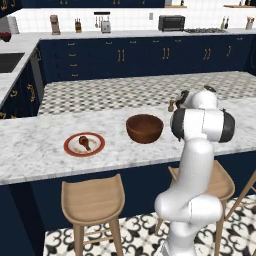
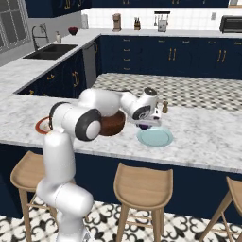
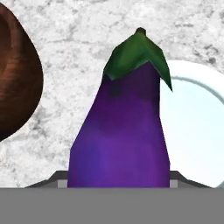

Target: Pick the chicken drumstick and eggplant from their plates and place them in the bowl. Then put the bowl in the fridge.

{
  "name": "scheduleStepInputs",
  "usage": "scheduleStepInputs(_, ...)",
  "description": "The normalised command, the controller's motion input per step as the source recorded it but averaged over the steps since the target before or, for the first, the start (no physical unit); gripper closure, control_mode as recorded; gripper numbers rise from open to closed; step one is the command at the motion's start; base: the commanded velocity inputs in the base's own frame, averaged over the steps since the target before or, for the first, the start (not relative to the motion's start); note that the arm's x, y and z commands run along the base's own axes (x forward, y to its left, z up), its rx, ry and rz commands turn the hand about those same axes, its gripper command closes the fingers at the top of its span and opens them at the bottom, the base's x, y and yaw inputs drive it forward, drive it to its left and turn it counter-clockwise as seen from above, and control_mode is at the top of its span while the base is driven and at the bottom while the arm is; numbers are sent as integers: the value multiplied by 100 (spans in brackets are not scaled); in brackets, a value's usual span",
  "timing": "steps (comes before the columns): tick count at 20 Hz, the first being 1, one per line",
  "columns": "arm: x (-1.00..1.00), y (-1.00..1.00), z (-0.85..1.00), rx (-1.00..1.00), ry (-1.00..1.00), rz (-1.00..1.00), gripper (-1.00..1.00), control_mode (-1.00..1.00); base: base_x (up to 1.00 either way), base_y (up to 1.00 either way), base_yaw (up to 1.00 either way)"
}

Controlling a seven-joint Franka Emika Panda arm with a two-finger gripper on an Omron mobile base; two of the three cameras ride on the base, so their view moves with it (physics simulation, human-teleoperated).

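We hold the small glossy purple eggplant (image 3: 120, 135) clamped at its fat lower end in our dark two-finger gripper (image 2: 145, 125), just above the pale blue plate (image 2: 155, 137) beside the dark-brown wooden bowl (image 1: 144, 128), judging it light, firm and slippery.

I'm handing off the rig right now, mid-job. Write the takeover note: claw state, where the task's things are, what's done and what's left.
Claw: shut on the eggplant, held above the counter at the pale blue plate's near-left edge, beside the bowl.
Chicken drumstick: lying on the red-rimmed plate, left of the bowl.
Bowl: on the marble counter, between the two plates, nothing seen inside it.
Done: eggplant picked off its plate.
Left: drop the eggplant into the bowl, move the drumstick in too, then carry the bowl to the fridge.
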Motion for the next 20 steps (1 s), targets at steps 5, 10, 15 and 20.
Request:
scheduleStepInputs(5, 12, 100, 37, 0, -1, 0, 100, -100, 0, 0, 0)
scheduleStepInputs(10, 49, 100, 21, 0, 0, 0, 100, -100, 0, 0, 0)
scheduleStepInputs(15, 67, 85, 6, 1, 8, 0, 100, -100, 0, 0, 0)
scheduleStepInputs(20, 54, 59, -50, 4, 5, 1, 100, -100, 0, 0, 0)
